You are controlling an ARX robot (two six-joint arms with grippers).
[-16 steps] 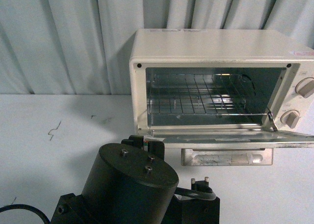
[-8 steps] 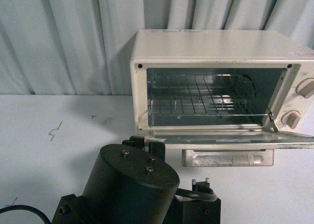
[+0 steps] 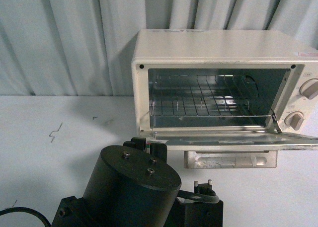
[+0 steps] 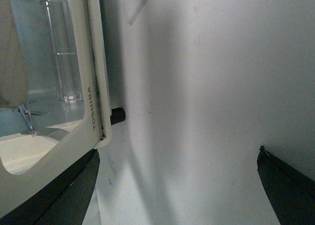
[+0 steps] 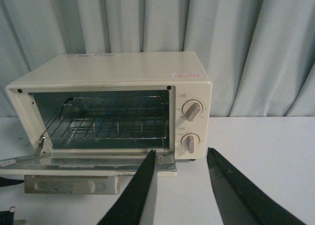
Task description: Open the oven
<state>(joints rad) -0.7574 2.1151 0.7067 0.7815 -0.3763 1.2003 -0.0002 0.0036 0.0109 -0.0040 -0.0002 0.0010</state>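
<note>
The cream-white oven (image 3: 223,45) stands at the right of the white table. Its glass door (image 3: 233,141) lies dropped down flat, with the bar handle (image 3: 228,160) below its front edge. The wire rack (image 3: 203,100) and two knobs (image 3: 309,89) show. My left arm (image 3: 131,187) fills the foreground, reaching toward the door's left corner. My left gripper (image 4: 179,185) is open wide and empty, just beside the door's edge (image 4: 91,112) marked TOSHIBA. My right gripper (image 5: 182,153) is open and empty, in front of the oven's (image 5: 118,67) right corner, apart from the door (image 5: 88,163).
Pale pleated curtains (image 3: 64,38) hang behind the table. The white tabletop (image 3: 49,137) stretches left of the oven, with small dark marks (image 3: 54,132). A black oven foot (image 4: 117,115) shows under the door in the left wrist view. A black cable (image 3: 25,214) lies at the lower left.
</note>
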